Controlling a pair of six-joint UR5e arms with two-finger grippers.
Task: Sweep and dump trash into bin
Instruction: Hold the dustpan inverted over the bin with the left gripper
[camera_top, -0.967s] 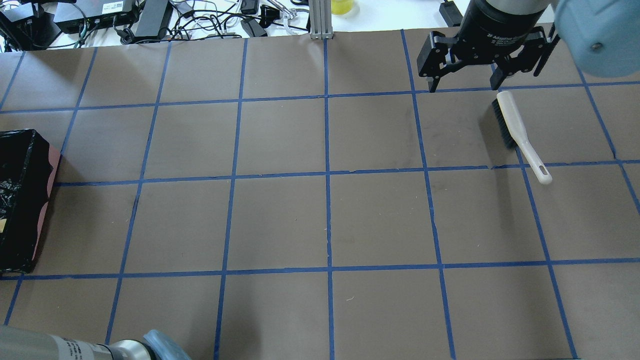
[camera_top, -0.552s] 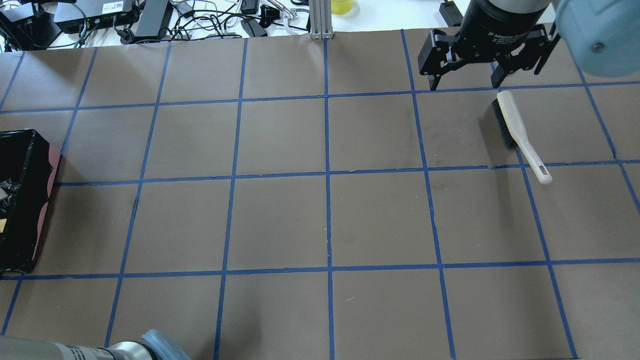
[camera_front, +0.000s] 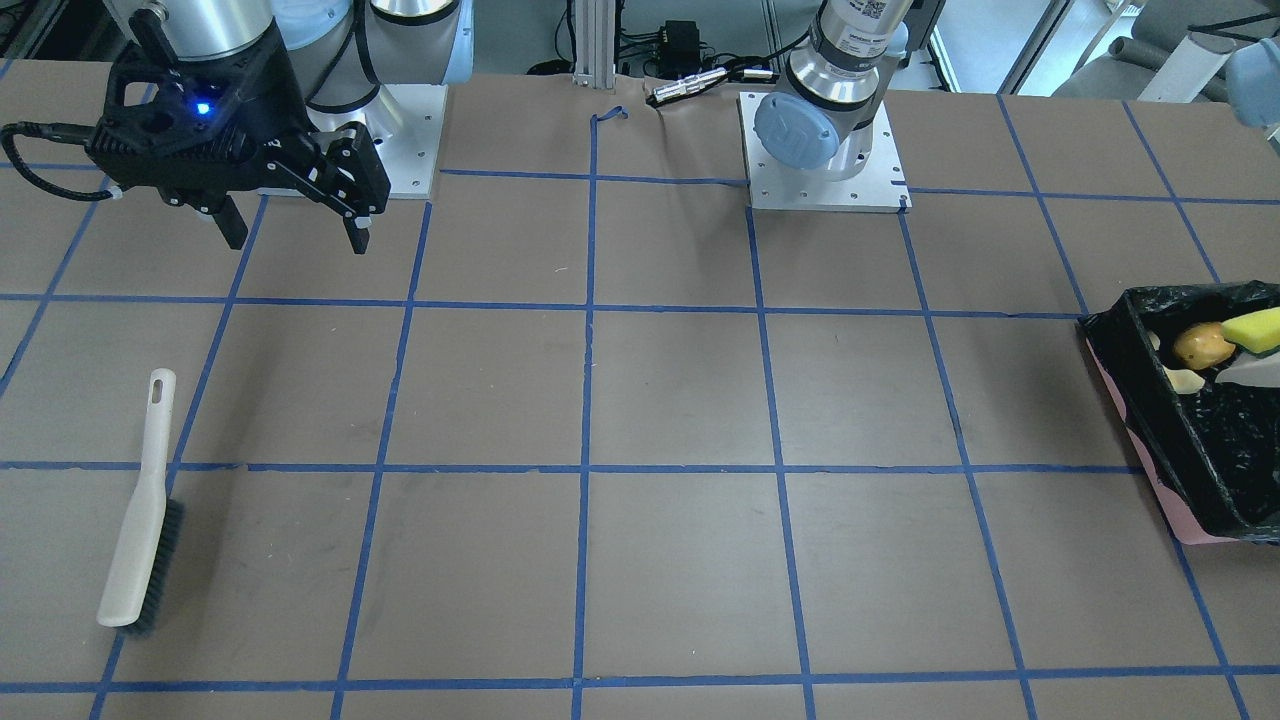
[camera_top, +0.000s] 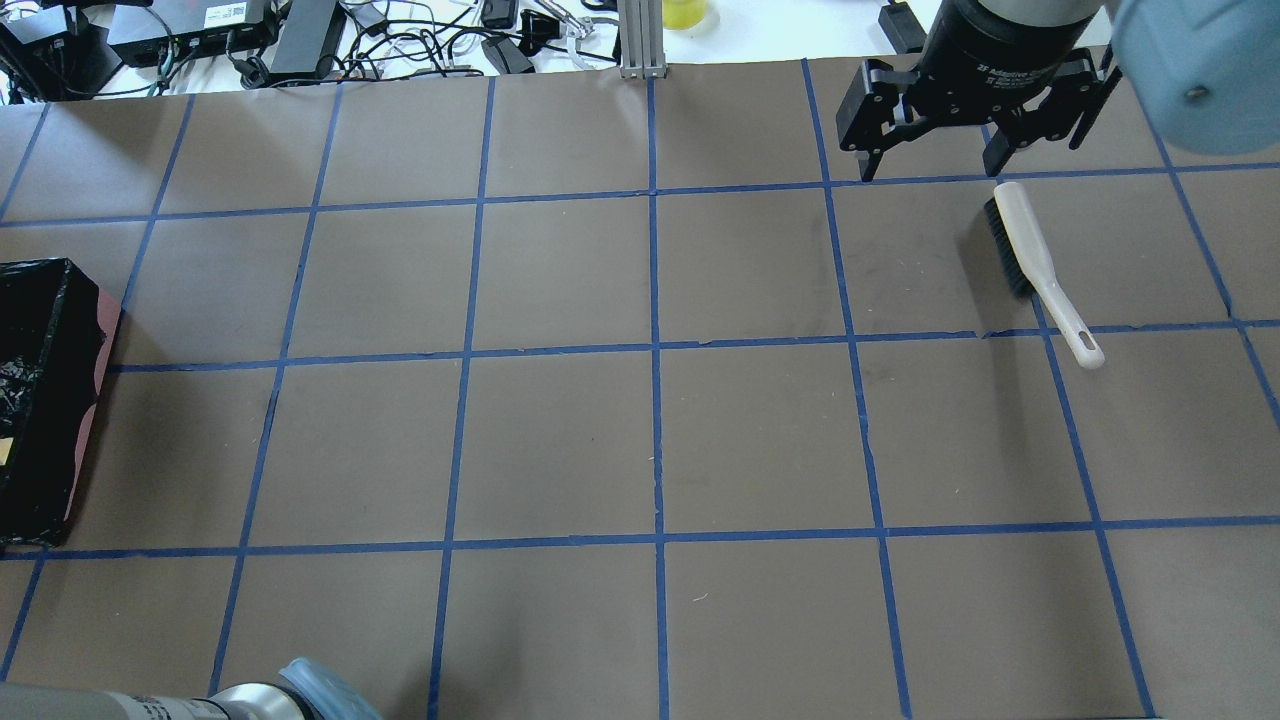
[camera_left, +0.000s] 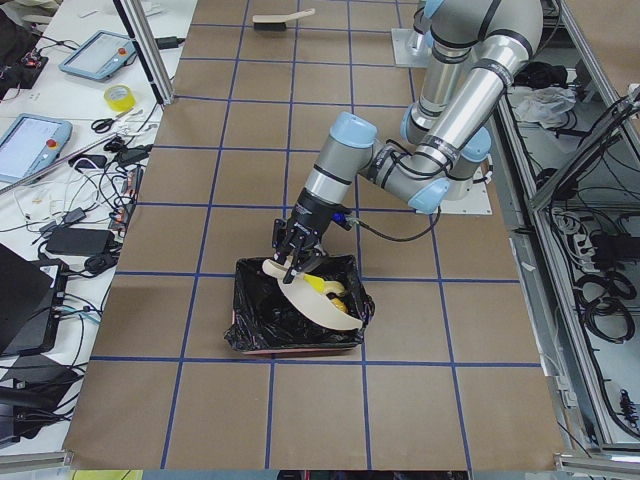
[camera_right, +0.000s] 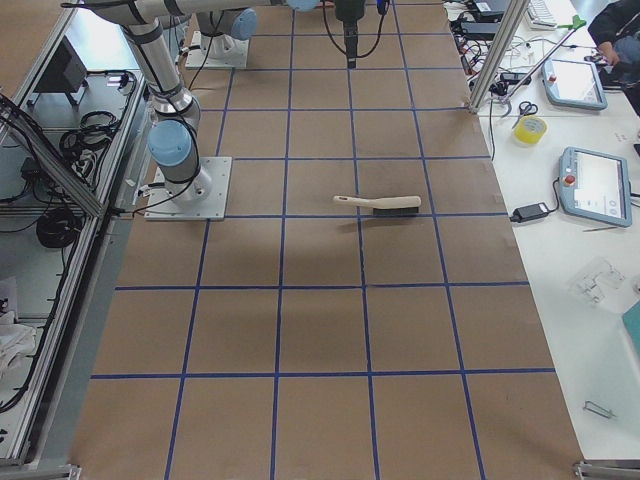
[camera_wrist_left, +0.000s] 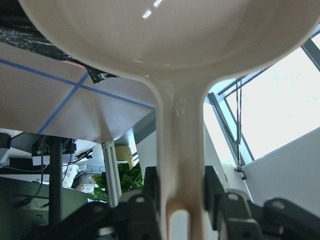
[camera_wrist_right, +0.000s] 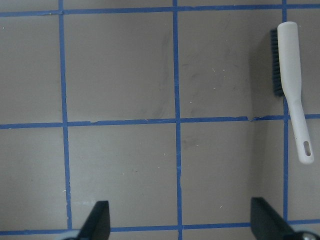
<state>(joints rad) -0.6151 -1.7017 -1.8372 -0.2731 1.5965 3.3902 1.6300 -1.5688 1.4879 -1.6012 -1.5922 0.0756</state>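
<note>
From the front-facing view, the right gripper (camera_front: 297, 240) hangs high over the worktop (camera_front: 680, 400) and points down. Its fingers (camera_front: 355, 195) are spread wide with nothing between them. The brush (camera_front: 140, 520) lies flat toward the worktop's far right corner. At the worktop's left end, the bin (camera_front: 1140, 400) holds the potato (camera_front: 1203, 345), the yellow sponge (camera_front: 1255, 327) and the pale crescent piece (camera_front: 1185, 380), all by the wall nearest the robot.

In the overhead view, the right arm (camera_top: 1190, 70) comes in over the far right corner with its wrist vertical. Only the forearm of the left arm (camera_top: 130, 700) shows, at the near left corner.

In the exterior left view, the left arm is bent at the elbow and slopes down to the bin. The left gripper (camera_left: 297, 255) points down over the rim and holds the beige dustpan (camera_left: 318, 305) by its handle, tipped over the bin's inside.

In the exterior right view, the right gripper is far off and hangs straight down.

The left wrist view shows the dustpan's handle running between the left fingers (camera_wrist_left: 150, 187), which press it from both sides.

The right wrist view looks straight down, with a fingertip in each lower corner and bare worktop between them. The brush is at the upper right.
</note>
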